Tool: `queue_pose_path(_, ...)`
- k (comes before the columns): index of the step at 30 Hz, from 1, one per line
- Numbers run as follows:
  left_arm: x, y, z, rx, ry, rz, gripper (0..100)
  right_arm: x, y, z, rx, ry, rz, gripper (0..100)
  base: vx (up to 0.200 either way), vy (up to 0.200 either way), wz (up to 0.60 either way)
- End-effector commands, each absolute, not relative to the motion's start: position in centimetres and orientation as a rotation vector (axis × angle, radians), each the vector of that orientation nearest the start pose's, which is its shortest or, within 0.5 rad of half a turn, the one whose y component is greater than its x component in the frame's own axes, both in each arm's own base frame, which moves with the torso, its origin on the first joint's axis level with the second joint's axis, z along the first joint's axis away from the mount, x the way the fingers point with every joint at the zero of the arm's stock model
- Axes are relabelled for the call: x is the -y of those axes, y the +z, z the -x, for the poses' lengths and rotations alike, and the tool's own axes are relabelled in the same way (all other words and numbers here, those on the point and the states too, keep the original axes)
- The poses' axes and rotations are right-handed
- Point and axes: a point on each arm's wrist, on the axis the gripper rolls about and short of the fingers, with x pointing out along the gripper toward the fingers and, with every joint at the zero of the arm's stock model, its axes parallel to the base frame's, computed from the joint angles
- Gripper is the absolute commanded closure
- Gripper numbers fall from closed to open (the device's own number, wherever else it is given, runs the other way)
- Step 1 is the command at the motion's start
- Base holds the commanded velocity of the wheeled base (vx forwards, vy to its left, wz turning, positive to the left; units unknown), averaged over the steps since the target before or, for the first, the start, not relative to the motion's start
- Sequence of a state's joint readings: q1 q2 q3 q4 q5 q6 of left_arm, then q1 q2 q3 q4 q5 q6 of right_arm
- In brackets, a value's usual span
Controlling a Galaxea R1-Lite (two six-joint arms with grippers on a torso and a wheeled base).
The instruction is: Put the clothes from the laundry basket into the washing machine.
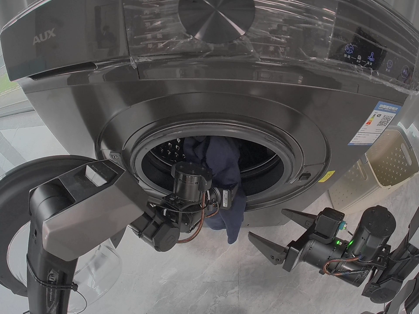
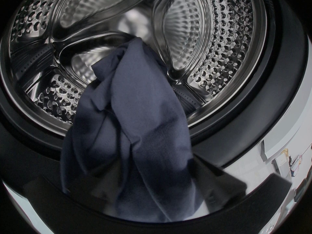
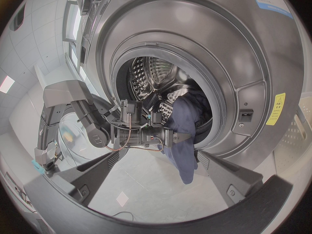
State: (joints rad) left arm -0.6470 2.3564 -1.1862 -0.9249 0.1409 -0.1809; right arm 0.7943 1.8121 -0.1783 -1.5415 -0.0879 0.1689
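Looking at the washing machine [image 1: 218, 79], I find the dark blue garment [image 1: 222, 162] lying across the lip of the opening; one end reaches into the drum [image 2: 227, 33], the other hangs outside toward the floor. The left gripper [image 3: 183, 136] sits at the lip with the cloth between its fingers [image 2: 224, 182], which appear spread apart rather than pinching it. The right gripper [image 1: 266, 223] hangs low before the machine, its fingers wide apart and holding nothing. The laundry basket [image 1: 388, 162] stands beside the machine on my right. I judge the cloth light, limp and slack, so it gives nothing to push against; the hanging tail may drag the rest out. I would take a thick bunched fold at the lip, not a single thin layer, and carry it deep inside.
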Motion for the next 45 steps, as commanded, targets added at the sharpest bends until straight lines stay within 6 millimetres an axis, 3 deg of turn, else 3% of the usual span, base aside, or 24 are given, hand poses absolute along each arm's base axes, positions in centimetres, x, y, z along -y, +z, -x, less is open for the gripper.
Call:
queue_pose_path(1,26.7,4.1,-36.8,-0.294,-0.465,0.067,100,-16.9,10.3,-16.8,-0.144,0.699,-0.121,0,0.000,0.000,0.00)
queue_pose_path(4,27.0,4.9,-37.4,-0.257,-0.465,0.084,100,-16.9,10.2,-16.8,-0.146,0.699,-0.121,0,0.000,0.000,0.00)
queue_pose_path(10,28.2,10.1,-40.3,-0.008,-0.461,0.213,100,-16.9,10.2,-16.8,-0.146,0.699,-0.121,0,0.000,0.000,0.00)
queue_pose_path(13,28.6,11.5,-40.9,0.056,-0.466,0.242,100,-16.9,10.3,-16.8,-0.144,0.699,-0.121,0,0.000,0.000,0.00)
queue_pose_path(17,28.8,11.9,-41.5,0.092,-0.465,0.258,100,-16.9,10.2,-16.8,-0.146,0.699,-0.121,0,0.000,0.000,0.00)
queue_pose_path(23,28.5,12.8,-44.0,0.200,-0.396,0.304,100,-16.9,10.2,-16.8,-0.148,0.699,-0.121,0,0.000,0.000,0.00)
queue_pose_path(29,28.6,12.3,-43.8,0.181,-0.392,0.297,100,-16.9,10.1,-16.8,-0.151,0.698,-0.120,0,0.000,0.000,0.00)
queue_pose_path(30,28.6,11.9,-43.5,0.160,-0.393,0.289,0,-16.9,10.1,-16.8,-0.151,0.698,-0.120,0,0.000,0.000,0.00)
queue_pose_path(38,27.8,11.8,-40.5,0.026,-0.401,0.232,0,-16.9,10.0,-16.8,-0.156,0.699,-0.117,0,0.000,0.000,0.00)
queue_pose_path(41,27.1,10.1,-38.8,-0.137,-0.410,0.162,0,-16.9,10.0,-16.8,-0.156,0.699,-0.117,0,0.000,0.000,0.00)
queue_pose_path(45,26.9,8.9,-38.6,-0.177,-0.425,0.146,0,-16.9,10.0,-16.8,-0.156,0.699,-0.117,0,0.000,0.000,0.00)
